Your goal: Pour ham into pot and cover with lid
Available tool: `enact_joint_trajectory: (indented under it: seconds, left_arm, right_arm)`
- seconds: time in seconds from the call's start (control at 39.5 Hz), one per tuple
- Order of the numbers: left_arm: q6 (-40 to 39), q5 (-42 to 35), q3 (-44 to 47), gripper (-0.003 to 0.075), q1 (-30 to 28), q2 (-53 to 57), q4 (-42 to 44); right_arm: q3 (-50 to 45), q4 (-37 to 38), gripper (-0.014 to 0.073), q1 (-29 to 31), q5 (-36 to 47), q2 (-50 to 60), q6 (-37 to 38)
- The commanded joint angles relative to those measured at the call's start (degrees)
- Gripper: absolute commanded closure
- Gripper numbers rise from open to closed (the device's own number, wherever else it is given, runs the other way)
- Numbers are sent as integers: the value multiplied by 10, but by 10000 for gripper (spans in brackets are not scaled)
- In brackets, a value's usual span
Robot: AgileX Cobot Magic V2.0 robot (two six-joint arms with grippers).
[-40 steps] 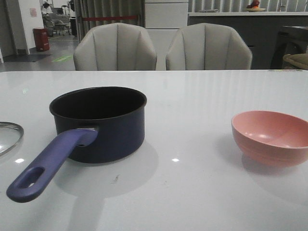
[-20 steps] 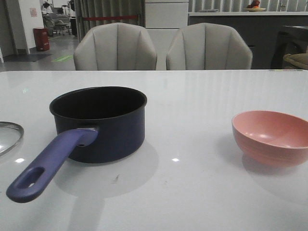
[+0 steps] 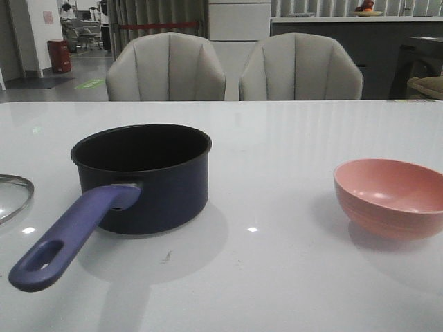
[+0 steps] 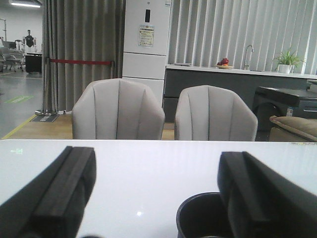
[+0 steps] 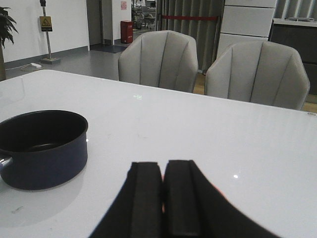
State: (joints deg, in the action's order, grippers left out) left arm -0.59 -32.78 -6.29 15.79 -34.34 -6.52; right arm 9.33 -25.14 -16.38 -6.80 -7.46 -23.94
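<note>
The dark navy pot (image 3: 142, 176) stands left of centre on the table, its purple-blue handle (image 3: 69, 235) pointing to the front left. It also shows in the left wrist view (image 4: 203, 218) and the right wrist view (image 5: 42, 148). Only the steel-rimmed edge of the glass lid (image 3: 14, 195) shows at the far left. The pink bowl (image 3: 391, 197) sits at the right. No ham shows in any view. My left gripper (image 4: 156, 193) is open and empty, near the pot. My right gripper (image 5: 162, 168) is shut, with a pink sliver of the bowl (image 5: 221, 192) between and beside its fingers.
The white table (image 3: 277, 138) carries only the pot, lid and bowl. Two grey chairs (image 3: 166, 69) stand behind its far edge. Neither arm shows in the front view.
The pink bowl has not visibly moved. The pot and lid are about where they were.
</note>
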Motion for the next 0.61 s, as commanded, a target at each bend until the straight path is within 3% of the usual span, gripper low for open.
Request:
enact_joint_trajectory:
  seconds: [0.0,0.23,0.43,0.58]
  left_arm:
    - [-2,-49,-15,169,4,-1,-1]
    - [-2,-32,-24,169,3,-1,-55]
    - [-2,218,-140,169,-21,-9,-44]
    - [-2,317,-226,169,-70,-29,-43]
  right_arm:
    - [16,-4,451,0,39,-5,-6]
    - [16,-4,451,0,39,-5,-6]
    - [16,-4,451,0,39,-5,-6]
    - [16,-4,451,0,39,-5,-6]
